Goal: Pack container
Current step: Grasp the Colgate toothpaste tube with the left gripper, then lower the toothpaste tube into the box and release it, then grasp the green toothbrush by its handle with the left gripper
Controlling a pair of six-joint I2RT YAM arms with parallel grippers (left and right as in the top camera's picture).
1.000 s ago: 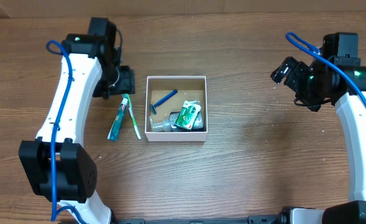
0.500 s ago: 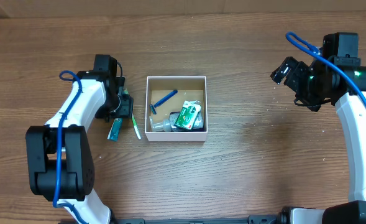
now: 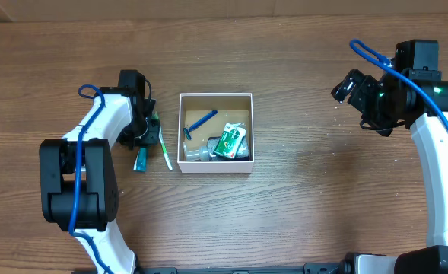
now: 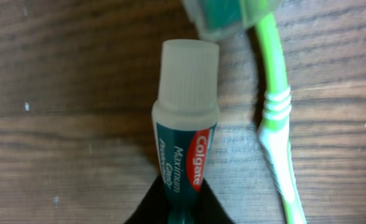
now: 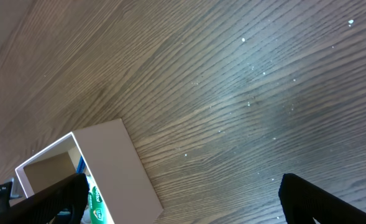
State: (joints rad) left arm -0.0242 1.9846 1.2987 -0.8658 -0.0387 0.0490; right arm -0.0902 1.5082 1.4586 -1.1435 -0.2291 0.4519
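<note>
The container (image 3: 215,167), a white-walled box with a brown inside, sits mid-table and holds a blue razor (image 3: 201,121), a green packet (image 3: 230,141) and a clear bottle (image 3: 195,153). Left of it on the wood lie a Colgate toothpaste tube (image 3: 141,158) and a green toothbrush (image 3: 165,151). My left gripper (image 3: 144,138) is down on the tube. In the left wrist view the gripper (image 4: 183,204) is shut on the tube (image 4: 186,134) below its white cap, with the toothbrush (image 4: 276,118) just beside. My right gripper (image 3: 358,97) hovers open far right, with nothing between its fingers (image 5: 183,205).
A clear, teal-tinted piece (image 4: 232,15) lies at the toothbrush's head end, close to the tube's cap. The right wrist view shows the container's white wall (image 5: 123,165) at lower left and bare wood beyond. The table's far edge runs along the top of the overhead view.
My left arm came down from above onto the toothpaste tube and its jaws closed on it. The right arm has not moved.
</note>
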